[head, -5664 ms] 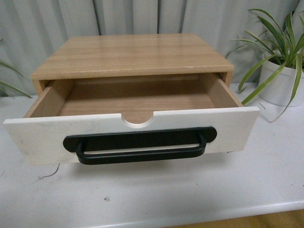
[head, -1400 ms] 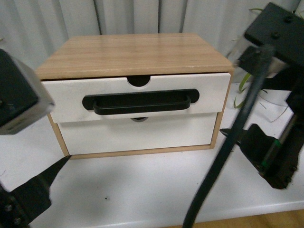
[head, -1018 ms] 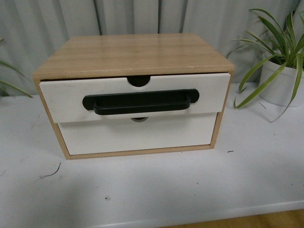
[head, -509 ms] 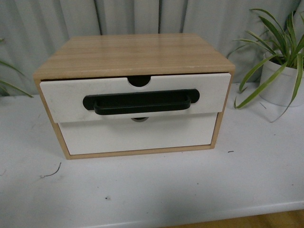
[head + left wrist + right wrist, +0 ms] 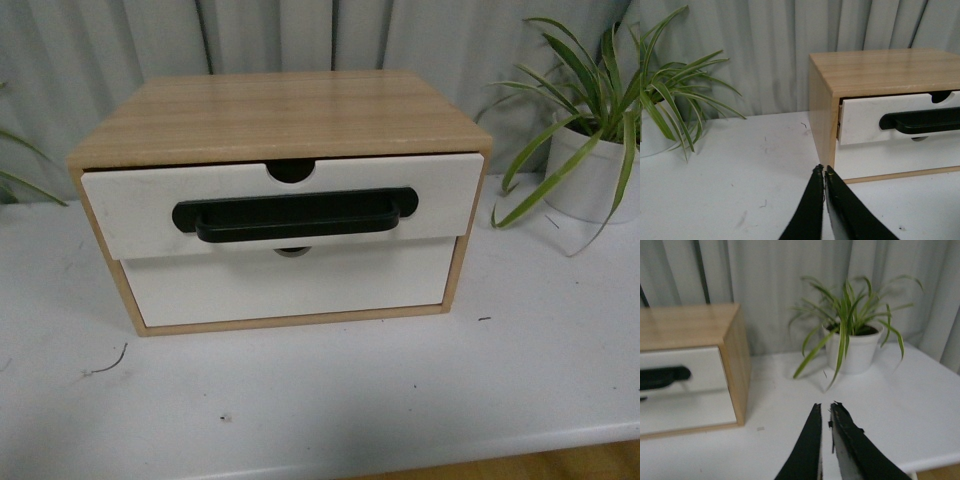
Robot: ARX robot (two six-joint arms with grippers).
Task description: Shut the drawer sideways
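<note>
A light wood cabinet (image 5: 280,115) sits at the center of a white table (image 5: 400,400). The drawer (image 5: 120,200), white-fronted with a black bar handle (image 5: 295,215), is pushed nearly flush into the upper slot, its front standing slightly proud. A plain white drawer front (image 5: 290,285) sits below at 6 o'clock. A potted plant (image 5: 590,150) stands at 3 o'clock. In the wrist views, the left gripper (image 5: 823,172) and right gripper (image 5: 824,407) each hover above the table, fingertips pressed nearly together, holding nothing.

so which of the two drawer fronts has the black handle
The upper drawer: it carries the wide black bar handle and a half-round notch in its top edge. The lower drawer front is plain white.
</note>
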